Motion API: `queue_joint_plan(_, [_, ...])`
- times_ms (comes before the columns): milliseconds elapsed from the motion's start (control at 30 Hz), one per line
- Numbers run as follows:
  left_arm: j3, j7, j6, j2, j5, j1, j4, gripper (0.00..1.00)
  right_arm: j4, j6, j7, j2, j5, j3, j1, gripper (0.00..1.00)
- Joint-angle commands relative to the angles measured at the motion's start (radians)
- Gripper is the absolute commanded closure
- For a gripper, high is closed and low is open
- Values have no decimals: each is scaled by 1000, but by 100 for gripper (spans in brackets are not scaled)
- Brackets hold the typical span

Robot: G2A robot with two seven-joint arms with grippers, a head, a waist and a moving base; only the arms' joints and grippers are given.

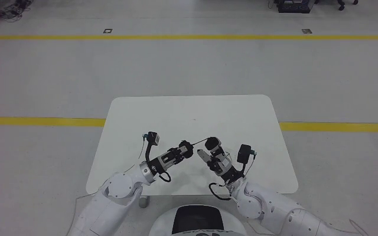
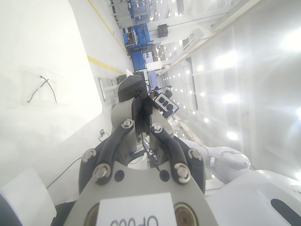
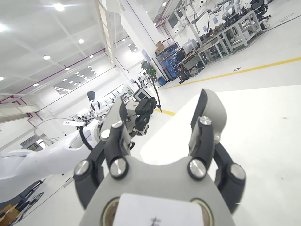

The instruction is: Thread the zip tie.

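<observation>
My left gripper (image 1: 188, 146) is held over the front of the white table (image 1: 177, 112), shut on a thin black zip tie (image 1: 199, 141) that sticks out toward the right arm. In the left wrist view the strip (image 2: 142, 118) runs between the closed fingers (image 2: 129, 88). My right gripper (image 1: 207, 154) is just beside the tie's free end, open, with nothing between its fingers. In the right wrist view the left gripper (image 3: 145, 109) shows beyond the open right gripper (image 3: 163, 99), with the zip tie (image 3: 156, 92) curving up from it.
A clear bag (image 2: 40, 88) with two more black zip ties lies flat on the table farther out. Around the table is a white floor with yellow lines (image 1: 189, 37).
</observation>
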State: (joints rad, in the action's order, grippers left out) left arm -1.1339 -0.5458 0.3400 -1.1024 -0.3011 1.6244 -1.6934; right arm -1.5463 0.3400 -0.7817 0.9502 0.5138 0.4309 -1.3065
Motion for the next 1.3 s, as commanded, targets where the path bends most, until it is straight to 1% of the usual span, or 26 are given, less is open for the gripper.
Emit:
queue_joint_plan(0, [0,0,0,0,0,0,0,100,0,0,1,1,-1,0,0,0])
queue_joint_plan(200, [0,0,0,0,0,0,0,100,0,0,1,1,-1,0,0,0])
queue_joint_plan(233, [2,6,-7,-1,-11,0,1,100,-1,0,2,1,-8,2,-2,0])
queue_joint_plan(267, [4,6,-18,-2,-48,-2,0,100,-4,0,4,1,-35,11,-8,0])
queue_joint_plan(300, [2,-18,-25,-2,-101,-5,2,100,-16,0,7,-2,-56,17,-14,0])
queue_joint_plan(400, [-13,-86,-40,1,-202,-8,16,100,-57,0,37,-18,-123,15,-23,0])
queue_joint_plan(433, [-19,-119,-49,2,-245,-11,22,100,-82,0,57,-29,-153,8,-23,0])
queue_joint_plan(500, [-24,-162,-62,4,-304,-16,34,100,-111,0,90,-48,-194,2,-18,0])
queue_joint_plan(533, [-27,-184,-70,4,-334,-21,44,100,-140,0,115,-61,-223,-6,-13,0])
queue_joint_plan(600, [-27,-208,-79,4,-364,-28,57,100,-178,0,137,-81,-257,-13,-3,0])
queue_joint_plan(700, [-22,-221,-81,3,-383,-40,78,100,-222,0,173,-111,-322,-20,12,0])
queue_joint_plan(767, [-17,-228,-82,2,-398,-45,87,100,-247,0,215,-128,-362,-23,24,0])
queue_joint_plan(833, [-16,-232,-79,2,-400,-47,95,100,-258,0,250,-140,-395,-21,33,0])
queue_joint_plan(900, [-15,-233,-75,2,-403,-50,101,100,-262,0,329,-149,-441,-18,45,0])
queue_joint_plan(1233, [-17,-232,-72,2,-405,-51,104,100,-262,0,329,-149,-441,-18,45,0])
queue_joint_plan(1267, [-17,-219,-74,2,-411,-52,104,100,-262,0,329,-149,-441,-18,45,0])
